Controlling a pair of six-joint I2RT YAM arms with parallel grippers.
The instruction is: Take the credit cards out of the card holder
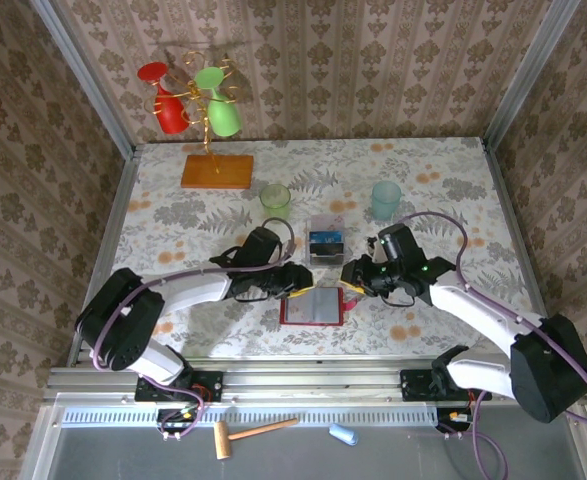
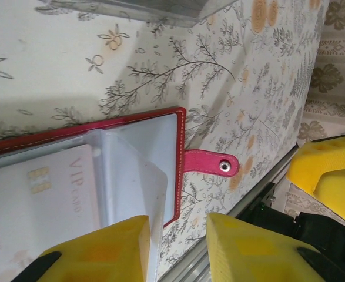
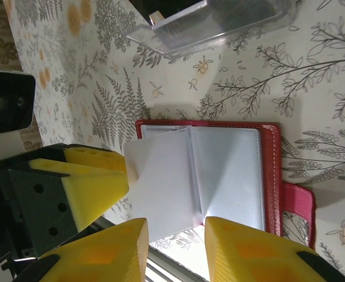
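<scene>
Your floral surface [image 1: 173,205], boxed by wallpapered walls [image 1: 373,60], carries the red card holder [image 1: 313,306], open near the front edge. L pincer [image 2: 175,229] & R pincer [image 3: 177,229] flank it (both w/ fingers apart). VIP card [image 2: 49,200] is inside.

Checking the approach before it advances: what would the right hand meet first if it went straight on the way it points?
Most likely the card holder, lying open directly ahead of the right hand, though the depth between them is unclear.
</scene>
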